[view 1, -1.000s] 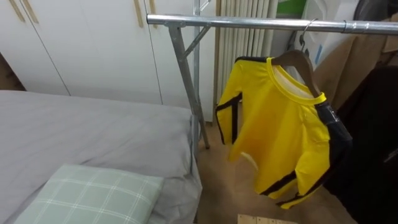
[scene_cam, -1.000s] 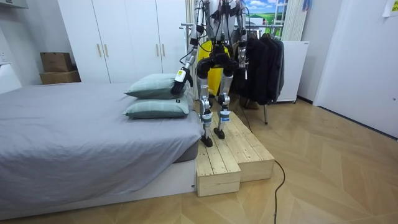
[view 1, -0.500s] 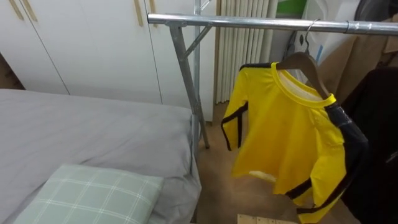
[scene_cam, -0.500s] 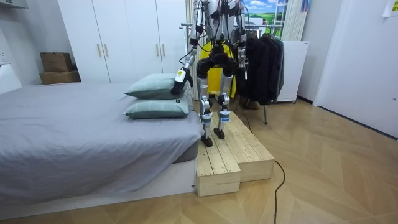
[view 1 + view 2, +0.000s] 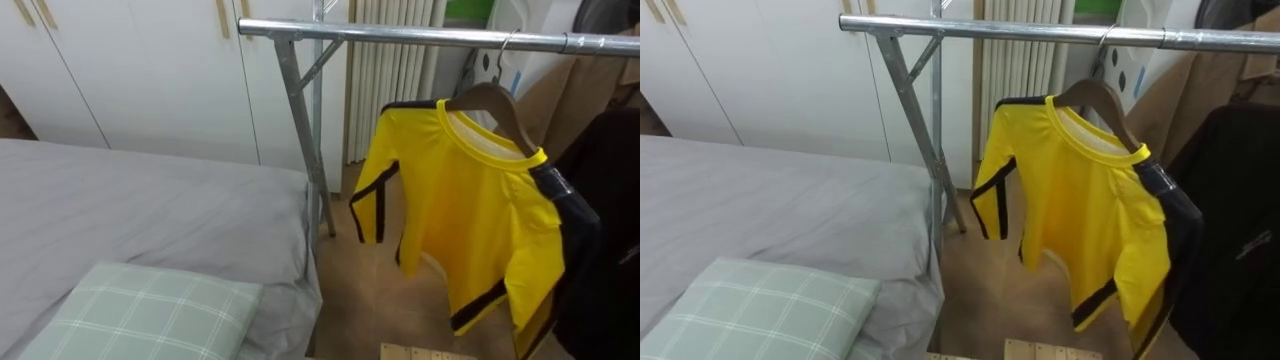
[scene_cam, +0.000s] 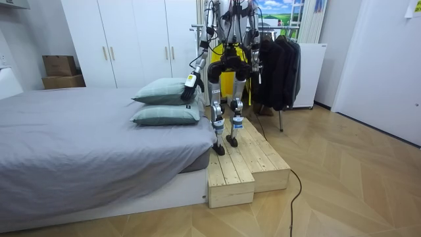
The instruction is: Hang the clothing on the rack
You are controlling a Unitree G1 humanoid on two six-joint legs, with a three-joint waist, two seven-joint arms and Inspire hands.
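A yellow shirt (image 5: 470, 210) with black trim hangs on a wooden hanger (image 5: 492, 100), whose hook sits over the metal rail (image 5: 400, 37) of the clothes rack. The shirt hangs free, tilted, its hem low at the right. In the room view I stand on the wooden platform (image 6: 247, 164) between the bed and the rack, facing the rack. My left hand (image 6: 187, 93) hangs low by the pillows, away from the shirt. My right hand (image 6: 256, 66) is down beside the dark coats.
Dark clothes (image 5: 610, 220) hang on the rail right of the shirt. The grey bed (image 5: 150, 210) with a checked pillow (image 5: 150, 310) lies at my left. White wardrobe doors (image 5: 130, 70) and a pleated curtain stand behind the rack's slanted leg (image 5: 300, 120).
The shirt and hanger have swung to the right along the rail, and the sleeve and hem have shifted as it sways. I stand in the same place.
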